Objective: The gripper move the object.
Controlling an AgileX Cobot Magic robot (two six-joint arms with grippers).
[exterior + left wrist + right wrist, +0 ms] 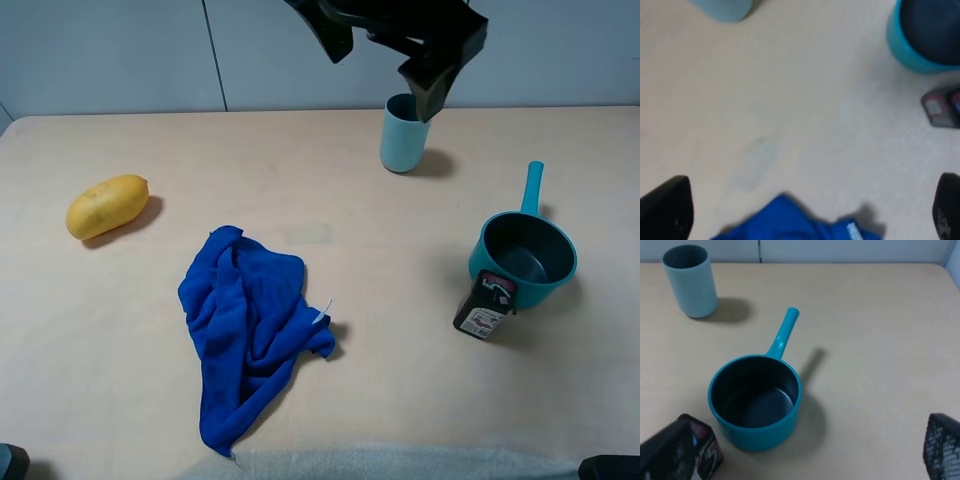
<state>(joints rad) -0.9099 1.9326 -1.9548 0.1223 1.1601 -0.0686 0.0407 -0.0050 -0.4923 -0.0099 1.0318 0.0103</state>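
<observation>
Here the object [485,306], a small black pack with a white label and a pink-red top edge, is seen standing just beside the teal saucepan [523,262], touching or nearly touching its front wall on the side away from the handle, and leaning slightly with its long axis running up towards the pan. In the right wrist view the object [705,450] is found close by one fingertip of the right gripper [800,455], off to that finger's side, not between the fingers, which are spread wide and hold nothing. The left gripper [805,212] is likewise seen opened wide and empty, with the object [943,106] well apart from it, off to the right by the pan. The right arm is therefore judged the nearer. A sideways shift towards the pack, with the fingers set across its short width, is judged to be needed, the pan wall being close enough to be struck.
</observation>
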